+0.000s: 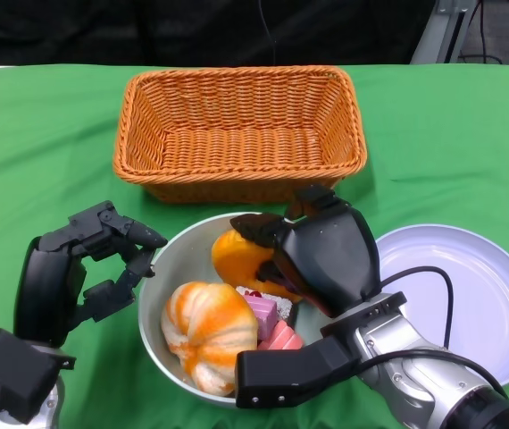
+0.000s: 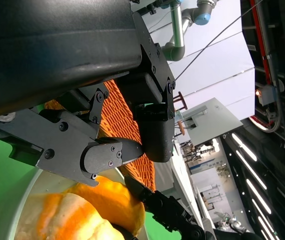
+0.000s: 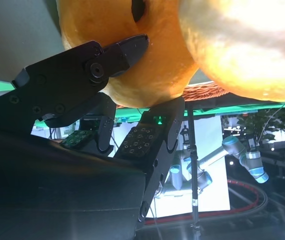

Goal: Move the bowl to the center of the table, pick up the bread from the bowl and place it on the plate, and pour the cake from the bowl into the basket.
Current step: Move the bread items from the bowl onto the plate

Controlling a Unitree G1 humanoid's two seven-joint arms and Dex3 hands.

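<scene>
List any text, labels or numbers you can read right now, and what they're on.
None can be read.
The basket, bowl, plate and both breads carry no print.
The right hand and left hand show no markings.
Background signs in the wrist views are too blurred to read.

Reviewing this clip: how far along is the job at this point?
Done: the bowl sits mid-table before the basket. In hand: the right hand closes on a bread in the bowl; the left hand is by its rim. Left: the plate is bare, the cake unpoured.
</scene>
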